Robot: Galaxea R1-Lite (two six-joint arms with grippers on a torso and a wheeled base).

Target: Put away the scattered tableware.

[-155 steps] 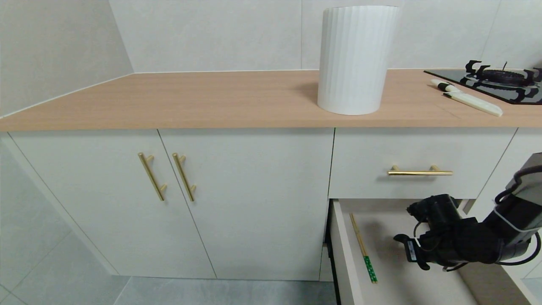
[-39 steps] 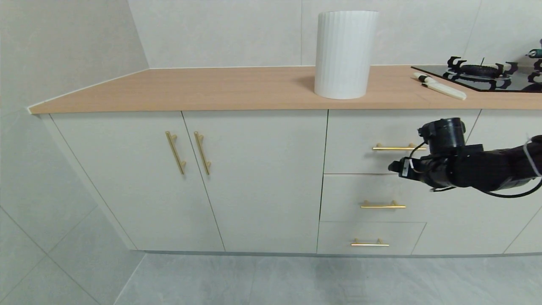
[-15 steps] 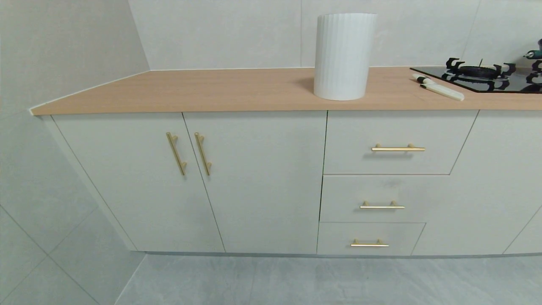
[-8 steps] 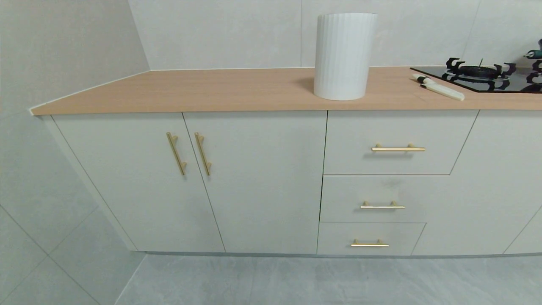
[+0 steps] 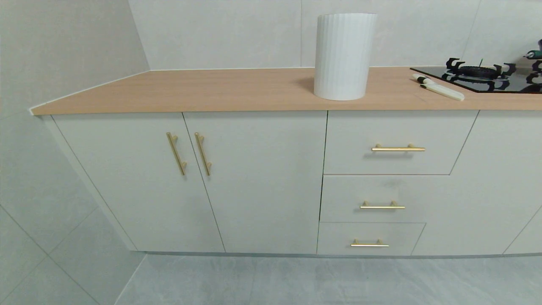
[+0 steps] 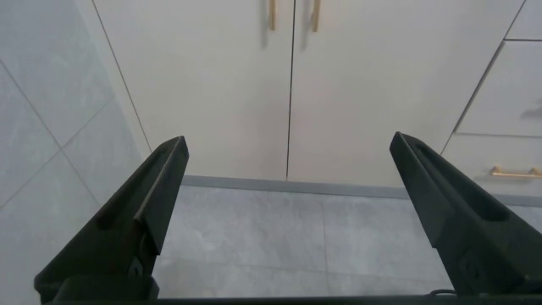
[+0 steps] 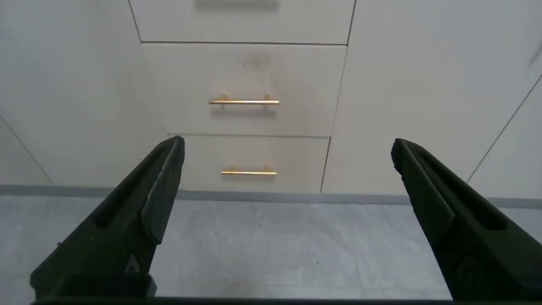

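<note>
— What does the head view give?

— A wooden surface [image 5: 211, 91] running along a tiled wall [image 5: 220, 34]. A tall white ribbed container [image 5: 345, 55] stands upright on it. The knife [image 5: 440, 90], pale with a dark band near one end, lies flat on the surface between that container and the black hob [image 5: 478, 78]. It is just beside the hob's edge and well apart from the container.

— And below the surface?

— Two cabinet doors [image 5: 190, 182], and to their right three drawers [image 5: 383, 192] stacked one over another, all shut.

— The left wrist view?

— The left pincer [image 6: 288, 224] is spread wide apart with nothing in it. It hangs low over the grey floor [image 6: 254, 246], facing the foot of the cabinet doors.

— The right wrist view?

— The right pincer [image 7: 288, 224] is likewise apart and empty. It faces the middle drawer [image 7: 244, 76] and the bottom drawer [image 7: 248, 152], both closed, with the floor beneath them.
</note>
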